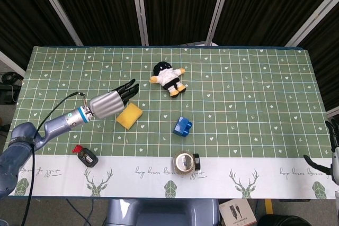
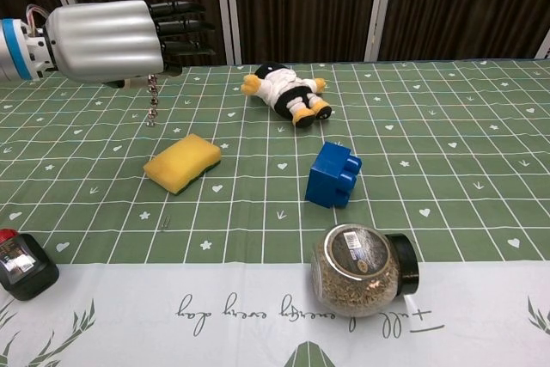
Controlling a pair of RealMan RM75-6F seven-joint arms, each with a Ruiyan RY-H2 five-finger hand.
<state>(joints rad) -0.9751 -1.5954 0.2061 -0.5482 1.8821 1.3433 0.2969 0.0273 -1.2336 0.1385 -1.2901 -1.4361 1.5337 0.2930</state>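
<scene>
My left hand hovers above the green checked table, fingers stretched toward the right. A short metal chain dangles from under it, pinched in its grip. Just below and to the right of the hand lies a yellow sponge. The chain hangs free of the cloth, behind the sponge. Only the edge of my right hand shows at the far right of the head view, fingers apart, nothing in it.
A plush doll lies at the back centre. A blue block sits mid-table and a tipped seed jar at the front. A black bottle with a red cap is front left.
</scene>
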